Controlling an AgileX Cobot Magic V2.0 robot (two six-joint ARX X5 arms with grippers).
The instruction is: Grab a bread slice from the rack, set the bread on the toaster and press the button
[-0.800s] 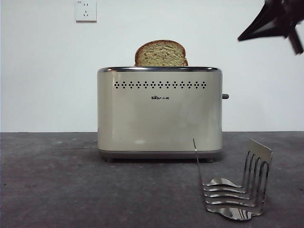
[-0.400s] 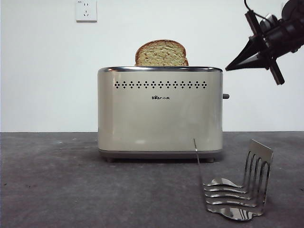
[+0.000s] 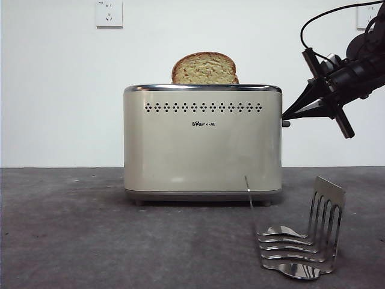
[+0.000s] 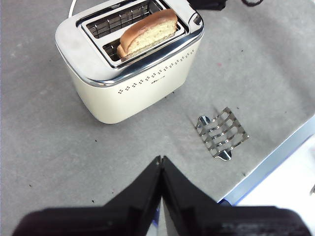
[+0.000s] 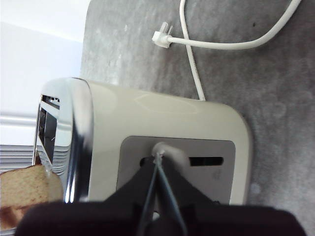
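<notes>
**Closed gripper tip set at the toaster's lever**

The toaster (image 3: 203,141) is seen as a cream, smooth-sided box with a polished chrome rim, a row of small black dots and a small black logo. The slice of bread (image 3: 204,68), speckled tan with a dark rounded crust, is held upright in one top slot, its upper part standing above the rim. The rack (image 3: 301,250), of shiny curved wire with a slotted end plate, is placed on the matte grey table (image 3: 72,241), in front of the toaster's button-side corner and apart from it.

The right gripper (image 3: 287,114) is brought in beside the toaster's narrow side, jaws pressed together into a point. That point is met by the button (image 5: 158,148), a small stub over the grey slotted panel. A white cord with its plug (image 5: 162,37) is laid loose on the table beyond.

The left gripper (image 4: 160,160) is held high above the table, jaws together, gripping nothing. A white wall socket (image 3: 109,13) is mounted behind.
</notes>
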